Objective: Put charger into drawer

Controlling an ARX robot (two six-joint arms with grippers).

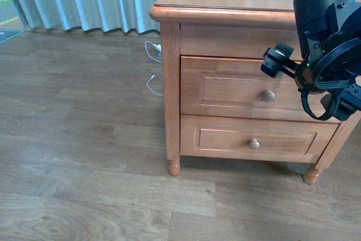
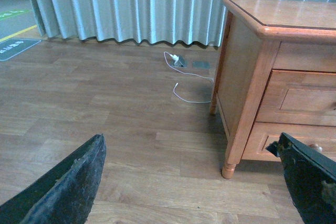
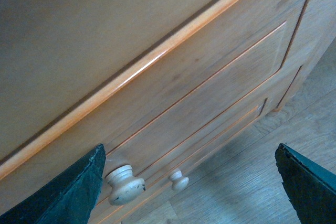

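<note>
Drawer (image 1: 248, 88) shut, contents unseen; its knob (image 3: 125, 184) sits just beside one of the spread, empty right fingers (image 3: 68, 190). Left fingers (image 2: 68, 187) also apart, over bare floor (image 2: 105, 108). Charger visible on the floor by the curtain.

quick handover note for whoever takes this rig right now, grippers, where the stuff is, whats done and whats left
Right gripper: open, empty, in front of the top drawer, near its knob and not touching it.
Left gripper: open, empty, high over the floor left of the cabinet.
Drawer: shut.
Charger: white, with a thin white cord, at the floor outlet by the curtain.
Done: nothing visible.
Left: pull the drawer open, pick up the charger, put it in.
</note>
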